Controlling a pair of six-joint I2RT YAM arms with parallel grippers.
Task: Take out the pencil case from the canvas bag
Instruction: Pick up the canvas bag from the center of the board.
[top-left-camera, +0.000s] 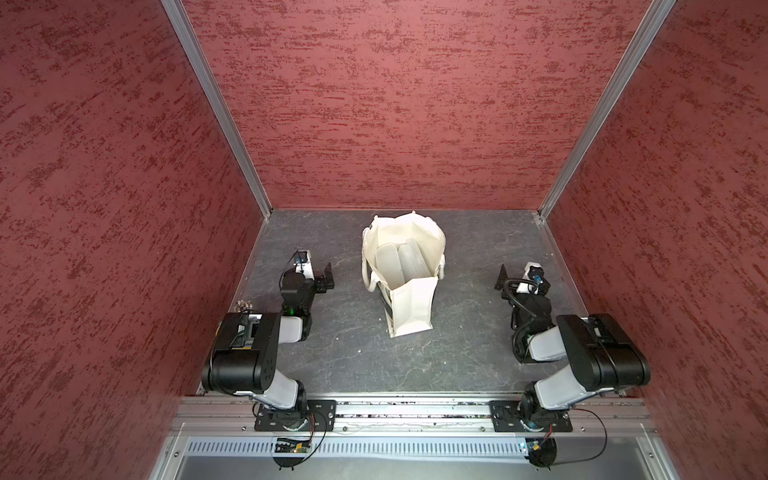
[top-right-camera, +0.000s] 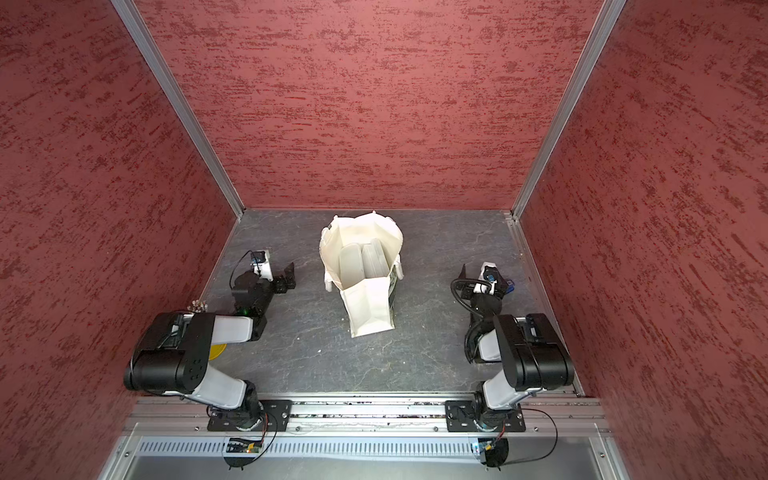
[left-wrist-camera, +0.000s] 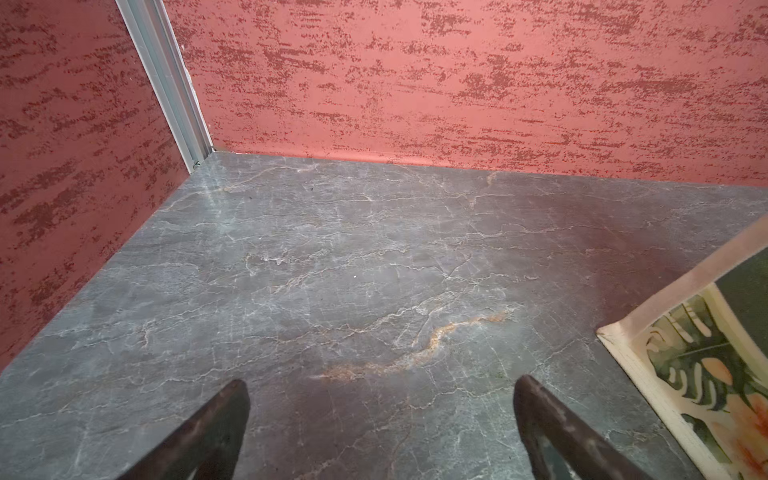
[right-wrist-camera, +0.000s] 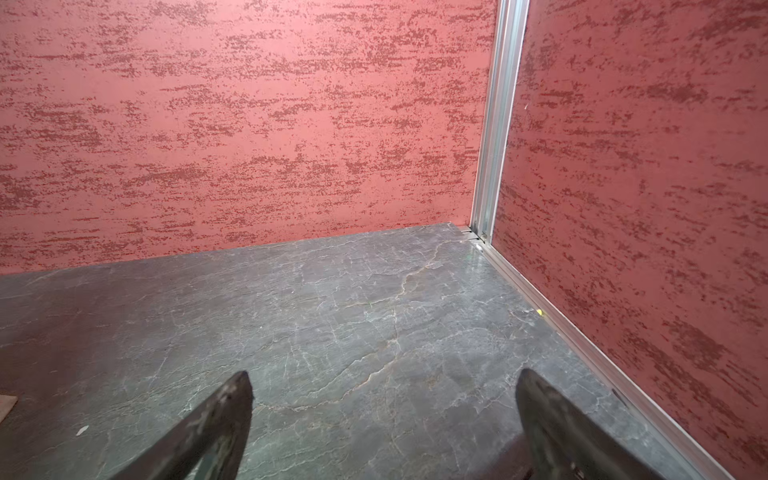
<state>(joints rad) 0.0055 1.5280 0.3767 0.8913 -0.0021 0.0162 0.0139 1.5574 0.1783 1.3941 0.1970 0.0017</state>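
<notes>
The canvas bag (top-left-camera: 411, 303) (top-right-camera: 368, 307) stands upright and open-mouthed in the middle of the dark stone tabletop in both top views. Its leaf-and-flower printed side (left-wrist-camera: 706, 365) shows at the edge of the left wrist view. Inside, the pencil case (top-left-camera: 387, 264) (top-right-camera: 351, 264) is a pale grey oblong standing on end, with a second grey case (top-left-camera: 415, 261) beside it. My left gripper (top-left-camera: 327, 277) (left-wrist-camera: 380, 382) hangs open to the left of the bag, with nothing between its fingers. To the bag's right, my right gripper (top-left-camera: 502, 277) (right-wrist-camera: 384, 374) is open and empty too.
Red textured walls (top-left-camera: 395, 104) close in the back and both sides, with aluminium posts (top-left-camera: 216, 108) at the corners. A metal rail (top-left-camera: 407, 409) carrying both arm bases runs along the front edge. A yellow disc (top-right-camera: 218, 351) shows under the left arm.
</notes>
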